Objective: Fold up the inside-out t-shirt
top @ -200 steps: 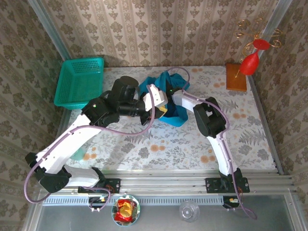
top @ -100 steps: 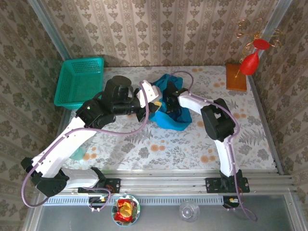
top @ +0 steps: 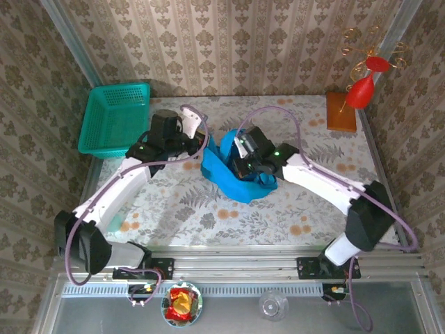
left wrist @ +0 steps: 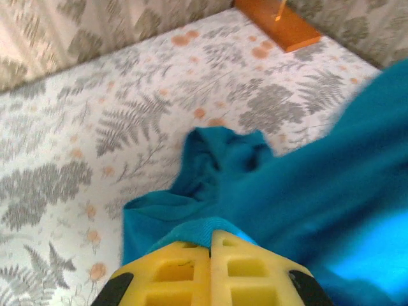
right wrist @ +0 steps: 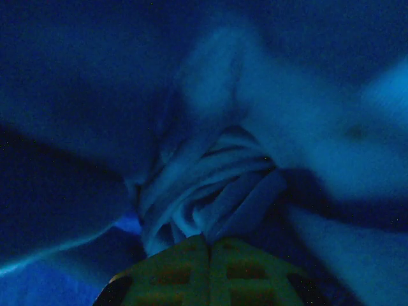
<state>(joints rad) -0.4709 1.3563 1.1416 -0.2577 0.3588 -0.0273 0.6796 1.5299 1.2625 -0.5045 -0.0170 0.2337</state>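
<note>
**tabletop_tim:** So where are we at? From the top camera we've got the flowery table (top: 208, 212) with the t-shirt (top: 226, 174) bunched up in a blue heap around the middle, a bit toward the back. Nothing about it is flat; it's all crumples, with one point of cloth trailing toward the near edge.

**foldbot_fan:** Yep, same here. The teal basket (top: 115, 118) sits at the back left corner, well apart from the shirt. The orange wooden block (top: 341, 111) is at the back right with the red ornament (top: 361, 90) standing on it.

**tabletop_tim:** And the grippers? We see the left gripper (top: 204, 146) at the shirt's left edge and the right gripper (top: 242, 167) dug into the middle of the heap.

**foldbot_fan:** On the left wrist camera the left gripper (left wrist: 210, 233) has its yellow fingers (left wrist: 175, 271) pressed together with a thick edge of the t-shirt (left wrist: 306, 166) pinched between them. The rest of the shirt spreads out to the right over the table (left wrist: 95, 127).

**tabletop_tim:** The right wrist view is really dark and blue. We'd say the right gripper (right wrist: 209, 241) is clamped tight on a bundle of folds of the t-shirt (right wrist: 217, 172), but we can't tell which part of the shirt that is.
</note>
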